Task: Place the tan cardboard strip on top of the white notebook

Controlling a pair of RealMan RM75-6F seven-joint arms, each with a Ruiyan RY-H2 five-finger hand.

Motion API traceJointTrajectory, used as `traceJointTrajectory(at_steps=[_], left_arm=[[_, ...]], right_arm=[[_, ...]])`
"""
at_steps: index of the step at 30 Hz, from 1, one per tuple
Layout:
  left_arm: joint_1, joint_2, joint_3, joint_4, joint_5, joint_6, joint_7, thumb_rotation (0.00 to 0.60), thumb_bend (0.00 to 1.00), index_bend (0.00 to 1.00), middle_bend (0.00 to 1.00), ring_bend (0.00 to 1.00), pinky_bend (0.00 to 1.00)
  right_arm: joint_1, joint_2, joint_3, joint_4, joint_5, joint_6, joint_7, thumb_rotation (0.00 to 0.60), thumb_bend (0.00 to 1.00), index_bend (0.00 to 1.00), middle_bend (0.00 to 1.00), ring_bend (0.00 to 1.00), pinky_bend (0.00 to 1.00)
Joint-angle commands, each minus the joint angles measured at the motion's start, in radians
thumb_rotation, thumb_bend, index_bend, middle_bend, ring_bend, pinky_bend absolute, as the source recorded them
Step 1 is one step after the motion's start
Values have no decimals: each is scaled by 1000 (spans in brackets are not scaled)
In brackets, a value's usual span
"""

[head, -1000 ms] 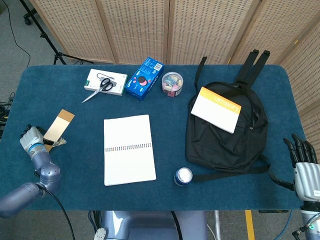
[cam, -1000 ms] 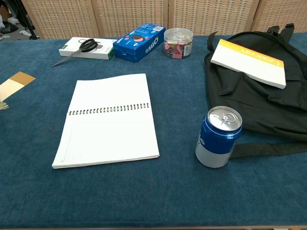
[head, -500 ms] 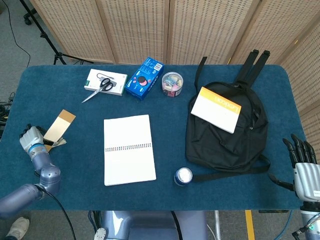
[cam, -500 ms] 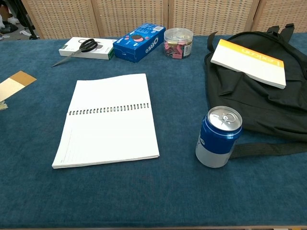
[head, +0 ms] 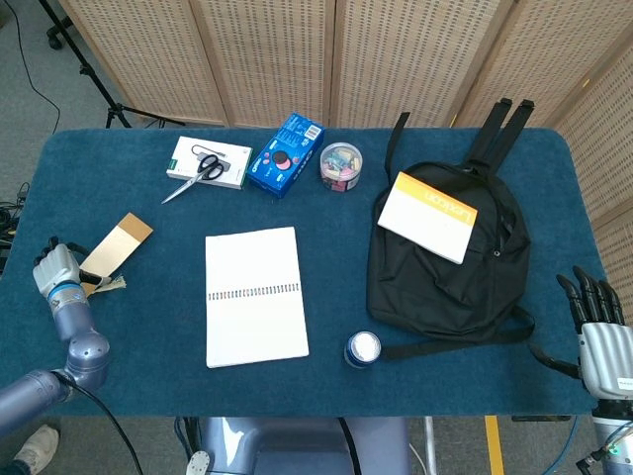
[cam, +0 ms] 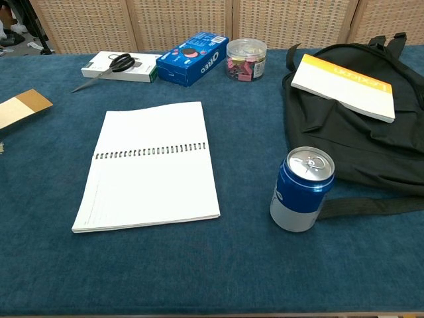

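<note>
The white spiral notebook (head: 255, 295) lies open and flat in the middle of the blue table, also seen in the chest view (cam: 151, 165). The tan cardboard strip (head: 119, 242) is at the table's left edge, well left of the notebook. My left hand (head: 54, 272) grips its near end, and its far brown end points back and right, toward the scissors. In the chest view only the strip's tip (cam: 23, 107) shows, tilted and raised at the left border. My right hand (head: 598, 332) hangs open, fingers spread, off the table's front right corner.
A black backpack (head: 455, 257) with an orange-and-white book (head: 427, 216) on it fills the right side. A blue can (head: 362, 349) stands just right of the notebook's near corner. At the back are scissors on a white box (head: 203, 166), an Oreo box (head: 285, 154) and a clip jar (head: 340, 163).
My left hand has shifted left and slightly back, carrying the strip with it; the strip has turned flatter and its tip has risen in the chest view. The right hand has barely moved.
</note>
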Motion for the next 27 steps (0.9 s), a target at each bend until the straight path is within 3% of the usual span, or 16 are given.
traceJointTrajectory(at_steps=[1, 8, 16, 21, 27], left_arm=[[6, 17, 6, -49, 41, 25, -29, 600, 52, 512, 0, 0, 0], [16, 61, 15, -215, 138, 86, -80, 600, 53, 512, 0, 0, 0], [44, 102, 93, -424, 299, 147, -118, 600, 52, 512, 0, 0, 0], [83, 155, 171, -526, 458, 50, -219, 600, 52, 512, 0, 0, 0], [93, 196, 253, -527, 656, -73, -319, 600, 44, 517, 0, 0, 0]], right_arm=[[0, 1, 0, 0, 1, -1, 1, 600, 156, 70, 0, 0, 0], [-1, 2, 0, -1, 0, 1, 2, 600, 156, 70, 0, 0, 0], [-2, 4, 1, -1, -1, 6, 6, 600, 156, 70, 0, 0, 0], [-3, 5, 0, -3, -4, 9, 7, 600, 156, 70, 0, 0, 0], [-4, 5, -2, -5, -7, 10, 5, 600, 156, 70, 0, 0, 0]])
